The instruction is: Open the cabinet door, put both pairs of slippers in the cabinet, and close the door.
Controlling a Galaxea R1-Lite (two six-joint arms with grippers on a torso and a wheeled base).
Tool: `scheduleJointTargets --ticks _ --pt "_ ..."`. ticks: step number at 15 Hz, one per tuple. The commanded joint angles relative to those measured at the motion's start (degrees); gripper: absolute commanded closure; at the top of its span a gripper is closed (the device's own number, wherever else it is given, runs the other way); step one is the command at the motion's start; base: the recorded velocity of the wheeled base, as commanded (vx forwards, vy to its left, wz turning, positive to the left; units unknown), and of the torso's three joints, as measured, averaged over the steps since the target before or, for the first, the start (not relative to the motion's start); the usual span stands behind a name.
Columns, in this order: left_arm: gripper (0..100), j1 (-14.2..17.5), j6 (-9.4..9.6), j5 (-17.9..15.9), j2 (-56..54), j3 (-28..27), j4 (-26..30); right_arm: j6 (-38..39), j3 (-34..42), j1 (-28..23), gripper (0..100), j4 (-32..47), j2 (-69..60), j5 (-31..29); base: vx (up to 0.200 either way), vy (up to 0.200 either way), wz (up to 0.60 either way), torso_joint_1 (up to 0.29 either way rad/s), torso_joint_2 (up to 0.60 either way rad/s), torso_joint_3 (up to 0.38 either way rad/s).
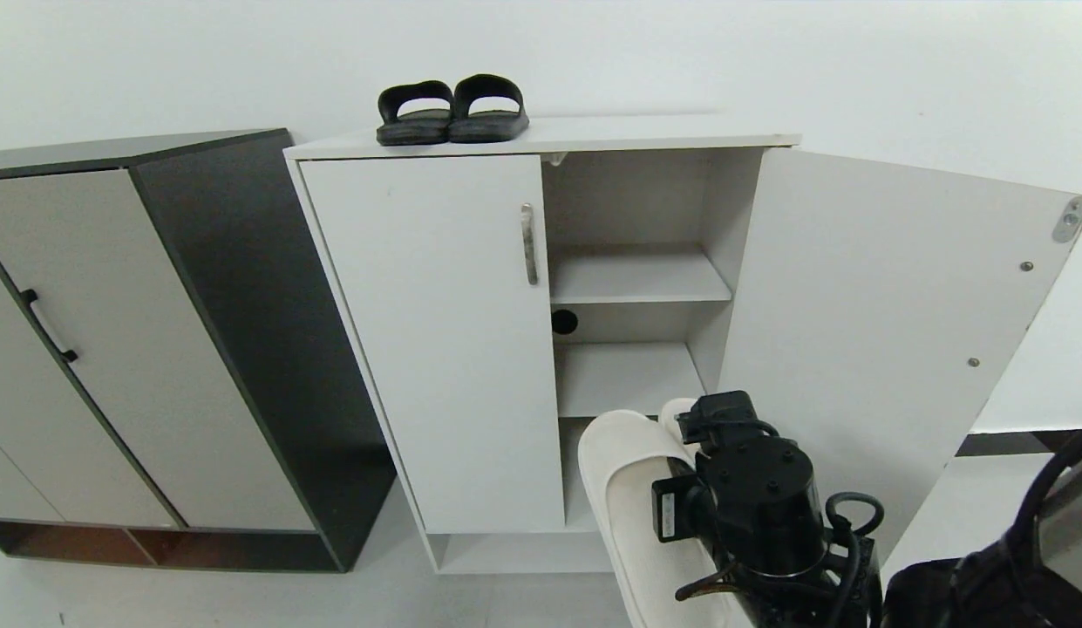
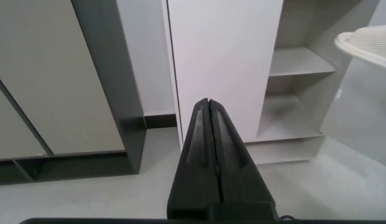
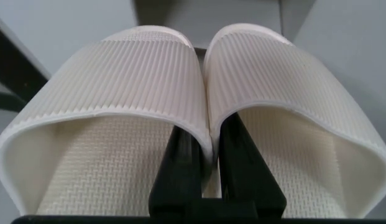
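Head view: white cabinet (image 1: 645, 133) at centre. Its right door (image 1: 872, 305) is swung open toward 3 o'clock and its left door (image 1: 427, 349) is closed. Black slippers (image 1: 452, 111) sit side by side on the cabinet top at 12 o'clock. White slippers (image 1: 623, 488) are at 6 o'clock, carried on the right arm (image 1: 758, 497), toes toward the lowest open compartment. Dark cabinet (image 1: 244, 305) stands at 9 o'clock.

Left wrist view: left gripper (image 2: 208, 102) is pinched together, nothing in it, and faces the closed door.

Right wrist view: right gripper (image 3: 208, 134) clamps the touching inner edges of the white slippers, one finger inside each.
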Motion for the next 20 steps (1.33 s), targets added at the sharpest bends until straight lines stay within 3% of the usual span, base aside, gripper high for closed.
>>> scheduleJointTargets --ticks 1,3,13,20 --pt "100 0.0 -0.06 0.1 0.14 0.0 -0.04 0.02 -1.45 -0.5 100 0.05 1.73 -0.58 0.0 0.0 0.0 0.0 0.0 0.0" --pt "100 0.0 0.03 0.1 0.14 0.0 -0.04 -0.07 -3.03 -0.76 100 0.05 3.13 -3.48 0.0 0.0 0.0 0.0 0.0 0.0" --pt "100 0.0 0.21 0.01 0.14 0.0 0.05 1.25 -11.38 -3.22 100 0.05 14.74 -2.25 0.0 0.0 0.0 0.001 0.0 -0.005" --pt "100 0.0 0.21 0.01 0.14 0.0 -0.04 1.33 -12.88 -4.54 100 -0.04 17.72 -2.25 0.0 0.0 0.0 0.002 0.0 -0.173"
